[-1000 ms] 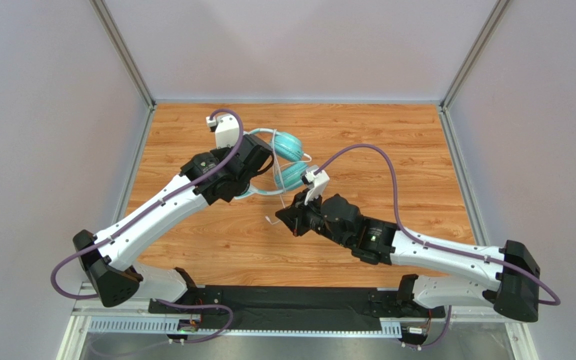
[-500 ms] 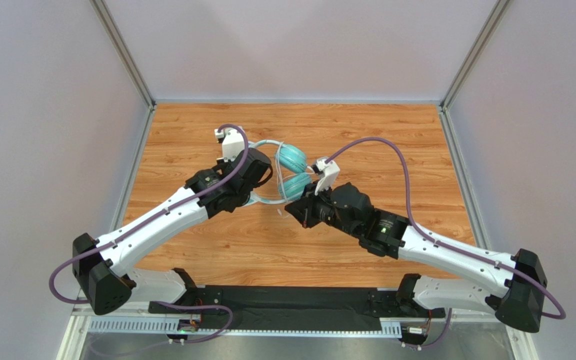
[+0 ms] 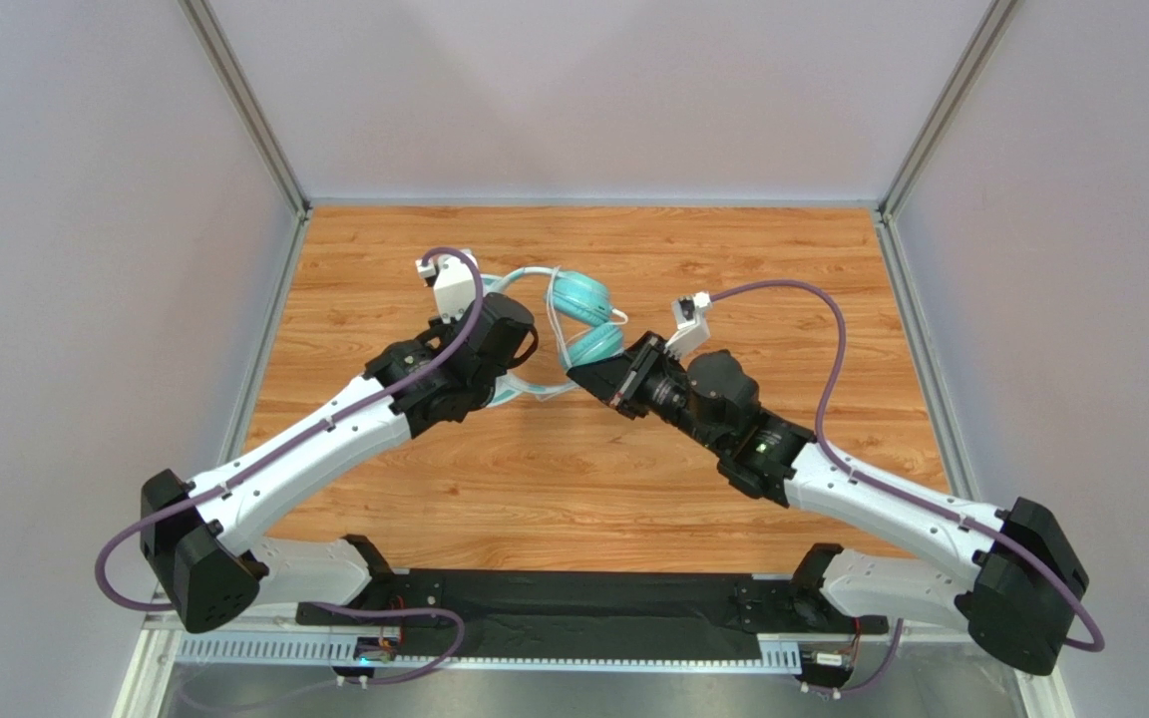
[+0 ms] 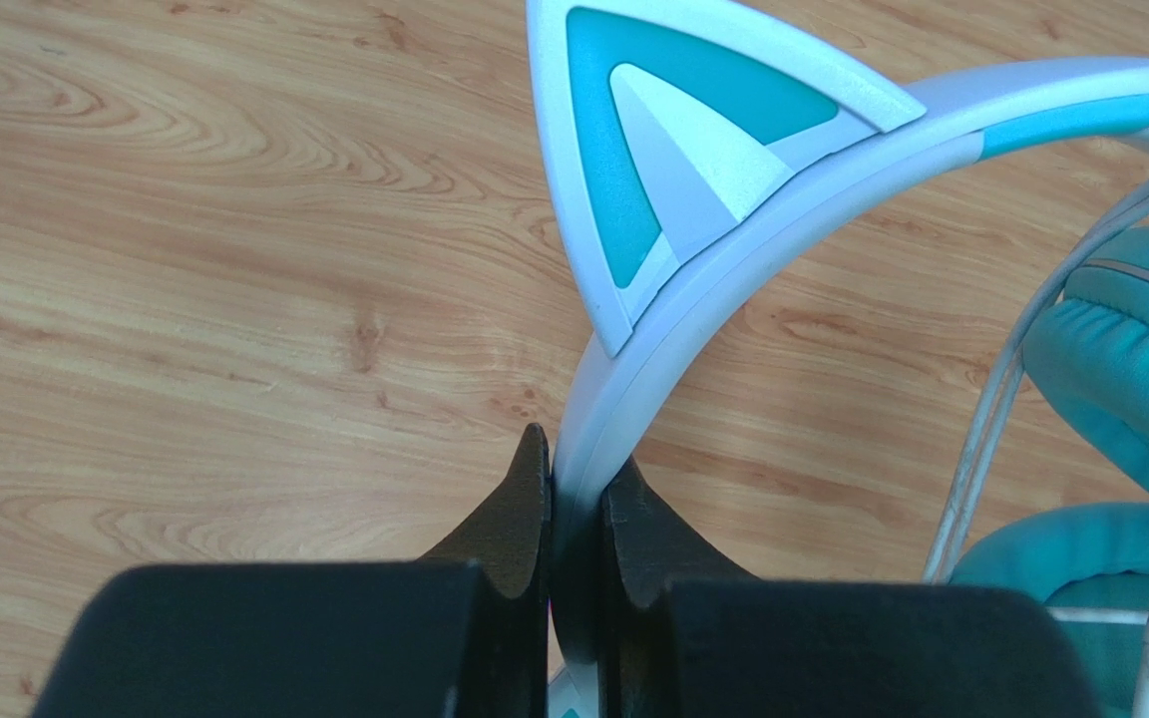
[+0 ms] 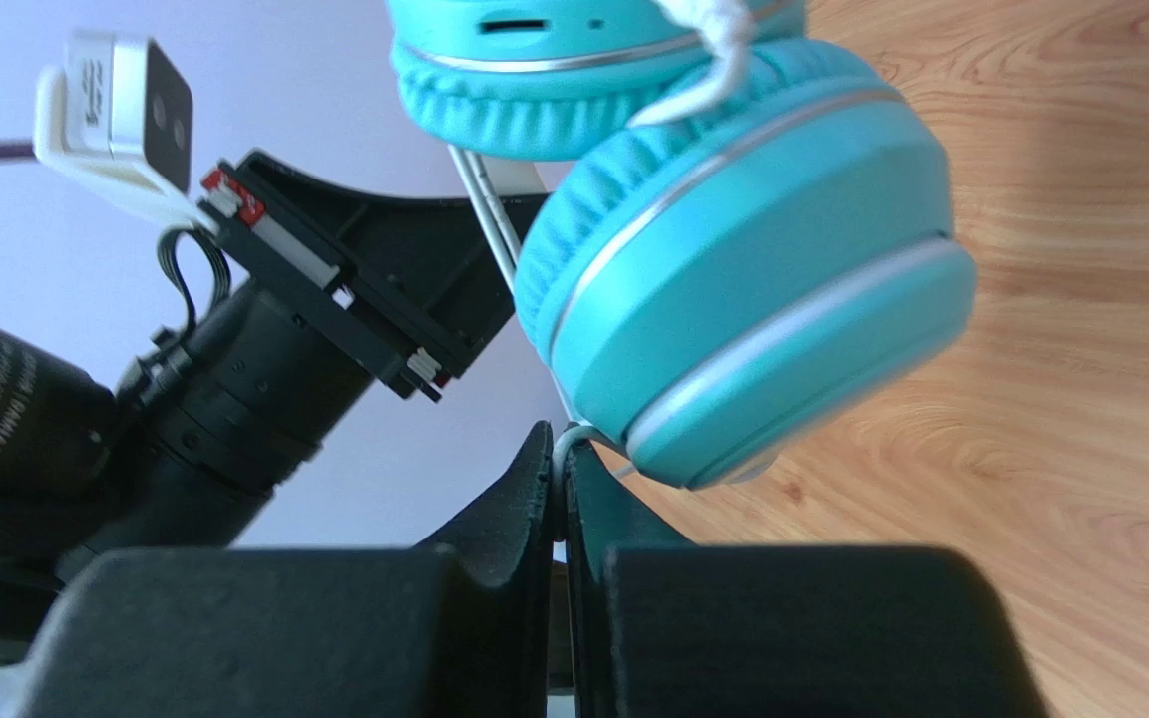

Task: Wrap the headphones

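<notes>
The teal headphones sit at the back middle of the wooden table, held up between both arms. My left gripper is shut on the pale headband, just below one pointed cat ear. My right gripper is shut on the thin white cable right under a round teal ear cup. The second ear cup shows above it. More turns of white cable run past the ear cups in the left wrist view. In the top view the right gripper sits just below the cups.
The wooden tabletop is enclosed by pale walls with metal posts at the back corners. Thick purple robot cables arc over both arms. The left arm's wrist camera and wrist body are close beside the ear cups in the right wrist view.
My right gripper has moved up and toward the back, from the middle of the table to just under the ear cups, with the cable in it. The left arm and headphones shifted slightly.
</notes>
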Available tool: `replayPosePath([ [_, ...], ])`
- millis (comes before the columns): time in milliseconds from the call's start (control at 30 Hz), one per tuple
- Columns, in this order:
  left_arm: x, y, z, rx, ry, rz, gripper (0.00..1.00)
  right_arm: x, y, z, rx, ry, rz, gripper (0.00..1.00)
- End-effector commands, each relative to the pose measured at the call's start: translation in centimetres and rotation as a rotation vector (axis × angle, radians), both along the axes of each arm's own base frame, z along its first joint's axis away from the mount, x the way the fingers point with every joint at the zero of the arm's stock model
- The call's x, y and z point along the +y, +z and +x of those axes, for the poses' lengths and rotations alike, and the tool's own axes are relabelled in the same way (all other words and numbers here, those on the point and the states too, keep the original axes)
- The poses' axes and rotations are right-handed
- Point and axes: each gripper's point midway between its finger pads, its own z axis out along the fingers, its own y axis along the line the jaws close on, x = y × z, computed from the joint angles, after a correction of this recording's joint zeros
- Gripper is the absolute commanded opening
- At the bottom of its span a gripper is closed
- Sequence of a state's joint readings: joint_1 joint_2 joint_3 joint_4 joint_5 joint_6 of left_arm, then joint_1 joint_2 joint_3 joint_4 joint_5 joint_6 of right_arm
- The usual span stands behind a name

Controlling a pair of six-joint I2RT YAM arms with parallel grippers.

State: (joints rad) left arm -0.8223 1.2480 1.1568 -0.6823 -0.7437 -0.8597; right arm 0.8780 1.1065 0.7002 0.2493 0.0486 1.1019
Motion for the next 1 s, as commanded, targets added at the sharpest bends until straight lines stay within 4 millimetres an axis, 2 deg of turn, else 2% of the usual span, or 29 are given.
replayPosePath([
  [0, 1.3, -0.9, -0.7, 0.019, 0.003, 0.067, 0.0, -1.3, 6.9, 2.1, 0.021, -0.073, 0.384, 0.0],
  [133, 1.5, -1.4, -0.9, 0.034, 0.008, 0.066, 0.0, -2.4, 5.1, 3.5, 0.142, -0.163, 0.494, 0.0],
  [233, 1.4, -2.1, -1.1, 0.051, -0.002, 0.072, 0.0, -3.3, 4.9, 4.1, 0.188, -0.216, 0.584, 0.0],
  [400, 1.1, -4.1, -1.7, 0.105, -0.033, 0.086, 0.0, -3.5, 4.0, 4.9, 0.289, -0.25, 0.658, 0.0],
  [500, 0.7, -5.4, -2.1, 0.141, -0.054, 0.085, 0.0, -3.6, 2.8, 5.4, 0.349, -0.277, 0.705, 0.0],
  [567, 0.6, -5.8, -2.3, 0.152, -0.065, 0.09, 0.0, -3.5, 1.9, 5.6, 0.376, -0.285, 0.711, 0.01],
  [600, 0.5, -5.9, -2.4, 0.154, -0.068, 0.087, 0.0, -3.5, 2.0, 5.6, 0.373, -0.278, 0.731, 0.03],
  [633, 0.5, -6.1, -2.5, 0.158, -0.072, 0.09, 0.0, -3.4, 2.0, 5.6, 0.373, -0.273, 0.736, 0.07],
  [800, 0.0, -6.7, -2.9, 0.174, -0.101, 0.096, 0.0, -2.7, 0.6, 6.2, 0.381, -0.287, 0.681, 0.07],
  [900, -0.1, -7.0, -3.2, 0.181, -0.104, 0.094, 0.0, -2.5, -0.2, 6.4, 0.381, -0.297, 0.649, 0.0],
  [967, -0.1, -7.2, -3.4, 0.188, -0.11, 0.092, 0.0, -2.4, -0.7, 6.5, 0.379, -0.306, 0.622, 0.0],
])
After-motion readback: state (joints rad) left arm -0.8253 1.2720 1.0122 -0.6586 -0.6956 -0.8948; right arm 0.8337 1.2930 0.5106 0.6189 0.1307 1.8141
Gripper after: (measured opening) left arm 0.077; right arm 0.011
